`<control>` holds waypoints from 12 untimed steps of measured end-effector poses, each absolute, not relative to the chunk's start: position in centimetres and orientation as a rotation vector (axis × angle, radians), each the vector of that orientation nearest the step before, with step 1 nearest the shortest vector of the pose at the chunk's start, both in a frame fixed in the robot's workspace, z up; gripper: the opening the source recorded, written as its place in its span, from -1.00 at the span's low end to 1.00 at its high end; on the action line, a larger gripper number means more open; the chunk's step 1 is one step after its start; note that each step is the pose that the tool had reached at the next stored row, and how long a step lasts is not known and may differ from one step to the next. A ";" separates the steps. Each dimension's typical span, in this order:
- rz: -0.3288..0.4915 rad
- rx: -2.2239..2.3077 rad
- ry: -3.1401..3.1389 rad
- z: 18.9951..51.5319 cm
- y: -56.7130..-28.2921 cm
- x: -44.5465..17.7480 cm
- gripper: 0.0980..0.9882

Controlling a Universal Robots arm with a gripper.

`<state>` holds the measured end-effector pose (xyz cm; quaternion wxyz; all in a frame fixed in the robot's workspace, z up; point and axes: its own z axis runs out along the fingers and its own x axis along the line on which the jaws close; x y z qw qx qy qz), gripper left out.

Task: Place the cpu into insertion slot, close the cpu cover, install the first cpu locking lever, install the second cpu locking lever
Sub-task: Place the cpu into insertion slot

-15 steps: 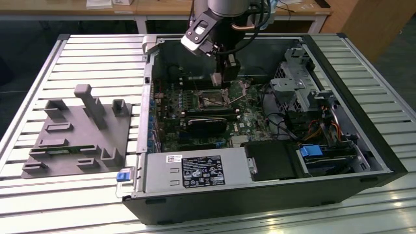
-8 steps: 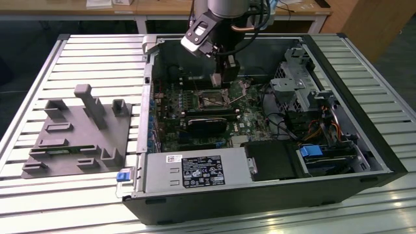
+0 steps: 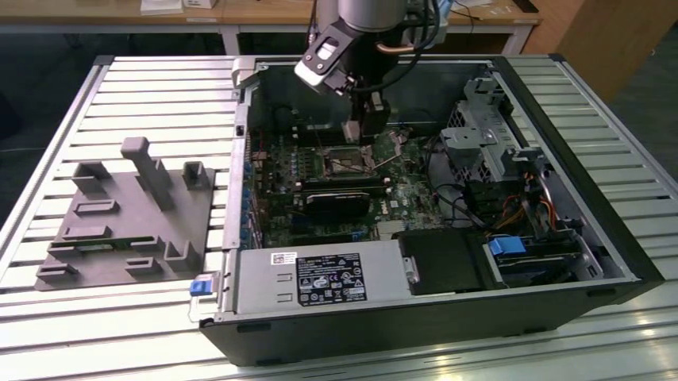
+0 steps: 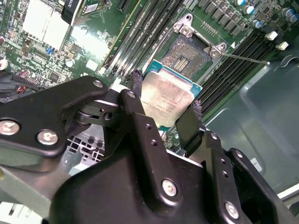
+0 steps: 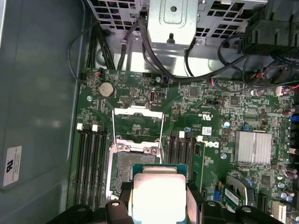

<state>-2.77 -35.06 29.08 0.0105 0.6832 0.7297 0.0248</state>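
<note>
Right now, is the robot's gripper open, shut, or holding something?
Gripper: shut on the cpu, gripping it by two opposite edges; the cpu is not yet in the slot.

One of each task part, in one open computer case [image 3: 620, 238].
The count is one cpu [image 4: 170, 95], one insertion slot [image 5: 133, 170], one cpu cover [image 5: 138, 111] and one tool [image 4: 166, 100]. The board carries one coin cell [image 5: 106, 89], one finned silver heat sink [image 5: 252, 147] and two banks of memory slots [image 5: 91, 161]. The case has one power supply [image 3: 317, 278]. The bench [image 3: 127, 87] bears one grey fixture tray [image 3: 117, 230].
</note>
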 end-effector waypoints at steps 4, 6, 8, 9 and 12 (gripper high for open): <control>0.074 2.134 2.278 28.9 -35.1 -2.8 -0.01; 0.073 2.135 2.279 28.9 -35.1 -2.8 -0.01; 0.071 2.136 2.279 28.8 -35.1 -2.8 -0.01; 0.071 2.137 2.280 28.8 -35.1 -2.8 -0.01; 0.068 2.138 2.280 28.6 -35.1 -2.8 -0.01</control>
